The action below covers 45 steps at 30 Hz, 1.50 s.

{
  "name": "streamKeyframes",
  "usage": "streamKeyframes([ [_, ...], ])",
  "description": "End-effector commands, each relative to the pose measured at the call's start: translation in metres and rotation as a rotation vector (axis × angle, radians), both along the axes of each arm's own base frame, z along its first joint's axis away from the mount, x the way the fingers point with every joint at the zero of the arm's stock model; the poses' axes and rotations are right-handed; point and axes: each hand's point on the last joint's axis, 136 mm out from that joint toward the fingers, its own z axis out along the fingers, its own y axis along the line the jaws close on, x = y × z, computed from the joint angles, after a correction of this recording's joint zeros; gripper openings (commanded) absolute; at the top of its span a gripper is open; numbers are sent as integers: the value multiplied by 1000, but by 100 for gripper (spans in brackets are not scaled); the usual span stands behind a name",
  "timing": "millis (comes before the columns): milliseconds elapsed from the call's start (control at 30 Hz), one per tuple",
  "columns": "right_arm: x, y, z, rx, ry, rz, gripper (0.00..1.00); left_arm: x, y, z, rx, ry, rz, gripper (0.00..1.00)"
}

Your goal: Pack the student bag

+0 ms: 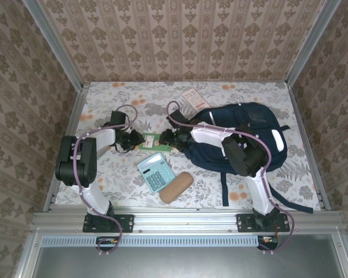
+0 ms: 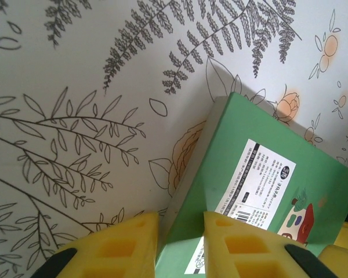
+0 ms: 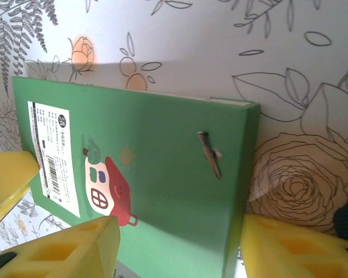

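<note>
Lying flat on the right half of the table (image 1: 220, 92): backpack (image 1: 249, 119), long axis left to right, straps trailing near, contents cannot be told. Green book (image 1: 152, 141) just left of it; right gripper (image 3: 180, 231) astride its right edge, fingers apart; left gripper (image 2: 181, 223) straddling its edge, grip cannot be told. Wrist views add the book's barcode label (image 2: 258, 185).

I see a barcode and tiny print on the white label (image 2: 260, 184) of the green book (image 3: 162, 145), but I cannot read it. The calculator (image 1: 156, 172) keys are too small to read.
</note>
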Motion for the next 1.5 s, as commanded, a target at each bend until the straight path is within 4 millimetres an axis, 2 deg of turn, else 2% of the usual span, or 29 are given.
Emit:
streamKeyframes([
  [0,-3,49,22,266,-22,75,54,-17,-13,-16,-37,72,-22,24],
  [100,1,61,49,370,-69,83,51,-17,-13,-15,-37,71,-28,24],
  [200,4,64,67,410,-109,94,46,-16,-14,-12,-42,66,-36,24],
  [300,6,63,76,437,-136,90,43,-15,-15,-10,-43,65,-43,24],
  [467,8,66,80,478,-141,80,42,-12,-18,-2,-69,52,-55,24],
  [600,9,62,71,438,-125,68,38,-10,-16,2,-61,43,-58,24],
  [700,9,56,65,400,-115,59,30,-9,-13,5,-57,36,-54,25],
  [833,11,48,68,371,-127,52,13,-6,-9,14,-63,21,-42,27],
  [933,13,43,80,371,-155,52,0,-1,-6,29,-72,-9,-28,33],
  [1100,21,29,118,383,-238,41,0,9,-10,64,-127,-80,-6,49],
  [1200,27,15,143,404,-283,22,0,18,-17,92,-188,-147,6,59],
  [1333,30,-8,179,460,-332,5,0,30,-29,133,-300,-241,5,81],
  [1467,29,-34,212,504,-383,-10,0,44,-42,172,-462,-309,2,87],
])
